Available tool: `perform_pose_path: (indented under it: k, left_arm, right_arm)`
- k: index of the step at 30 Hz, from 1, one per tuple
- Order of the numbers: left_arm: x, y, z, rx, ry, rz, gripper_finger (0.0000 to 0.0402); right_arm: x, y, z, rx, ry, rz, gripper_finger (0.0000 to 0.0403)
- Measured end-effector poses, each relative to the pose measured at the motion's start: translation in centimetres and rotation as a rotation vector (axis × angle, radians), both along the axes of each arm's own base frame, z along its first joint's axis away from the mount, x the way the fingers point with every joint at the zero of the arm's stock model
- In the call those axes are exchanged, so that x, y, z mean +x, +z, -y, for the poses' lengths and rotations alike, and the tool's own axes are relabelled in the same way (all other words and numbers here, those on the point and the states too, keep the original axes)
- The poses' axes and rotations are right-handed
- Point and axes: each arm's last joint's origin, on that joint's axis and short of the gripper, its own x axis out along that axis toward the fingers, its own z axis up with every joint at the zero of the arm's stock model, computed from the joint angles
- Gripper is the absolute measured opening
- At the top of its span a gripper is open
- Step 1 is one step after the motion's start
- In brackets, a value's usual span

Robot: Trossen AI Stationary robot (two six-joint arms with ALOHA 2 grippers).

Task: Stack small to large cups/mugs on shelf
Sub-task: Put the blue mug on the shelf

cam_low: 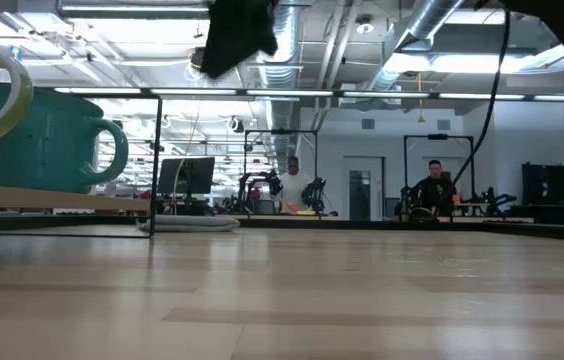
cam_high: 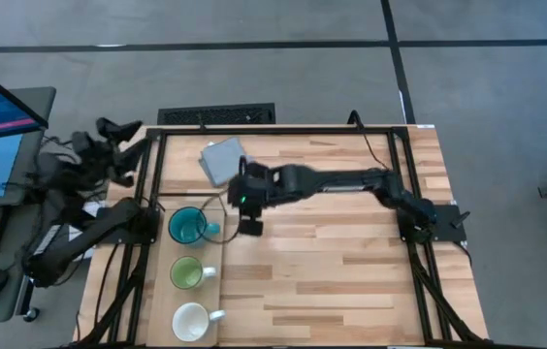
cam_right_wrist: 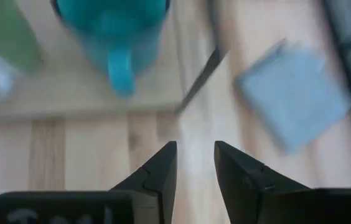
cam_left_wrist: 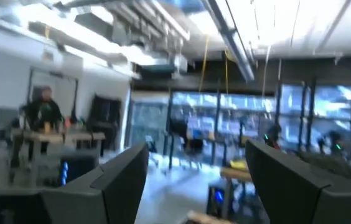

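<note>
The right hand (cam_high: 250,226) hangs above the worktop (cam_high: 351,281), just to the right of the teal-blue mug (cam_high: 188,227), with nothing between its fingers. In the right wrist view the two dark fingers (cam_right_wrist: 163,171) stand a little apart over bare planks, a narrow gap between their tips, so the hand (cam_right_wrist: 195,160) is slightly open and grips nothing. Ahead of those fingers sits the teal-blue mug (cam_right_wrist: 114,28), its handle turned toward the hand, apart from the fingertips. The low view shows the hand as a dark shape (cam_low: 237,35) well above the wood, not touching the mug.

The teal-blue mug stands upright on the shelf (cam_high: 162,291), the pale panel along the left side of the worktop. Along the same panel the light green mug (cam_high: 187,272) stands next to it, and the white mug (cam_high: 192,321) stands beyond that, nearest the front edge. All three are upright, side by side in a row, each with its handle pointing right; none is inside another.

A flat grey-blue pad (cam_high: 221,160) lies on the worktop behind the right hand, near the back edge.

The left hand (cam_left_wrist: 194,180) is moving at the left edge of the worktop, well apart from the mugs; its wrist view shows its fingers (cam_left_wrist: 110,180) spread wide and empty, facing into the room.
</note>
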Motion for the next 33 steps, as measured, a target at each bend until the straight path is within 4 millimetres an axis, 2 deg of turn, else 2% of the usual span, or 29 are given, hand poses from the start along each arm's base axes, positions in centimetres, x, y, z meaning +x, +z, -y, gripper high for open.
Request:
perform_pose_path:
  k: [5,9,13,18,21,24,28,33]
  left_arm:
    - [-2.3,2.6,2.6,-0.081,-0.011,-0.097,0.0261]
    - [-3.6,3.1,4.0,-0.142,-0.023,-0.182,0.0261]
    - [-3.9,2.8,4.8,-0.185,-0.139,-0.249,0.0261]
    - [-3.6,2.5,5.5,-0.205,-0.307,-0.293,0.0261]
    - [-3.4,2.5,5.7,-0.183,-0.324,-0.303,0.0261]
    - [-3.2,2.5,5.8,-0.162,-0.308,-0.318,0.026]
    - [-3.0,2.3,5.9,-0.157,-0.306,-0.342,0.0253]
    - [-2.7,1.6,6.2,-0.208,-0.328,-0.376,0.0238]
  right_arm:
    - [-1.9,6.2,1.4,-0.054,0.062,0.229,0.0131]
    - [-3.9,10.6,2.8,-0.054,0.1,0.394,0.0131]
    - [-5.3,12.7,4.5,0.006,0.145,0.467,0.0131]
    - [-5.4,12.5,6.1,0.04,0.136,0.531,0.0131]
    - [-5.2,11.8,6.8,0.051,0.124,0.595,0.0131]
    - [-5.8,11.3,6.8,0.057,0.136,0.657,0.0131]
    - [-8.3,11.1,5.9,0.052,0.157,0.742,0.0131]
    - [-12.8,9.8,5.2,0.056,0.076,0.836,0.0131]
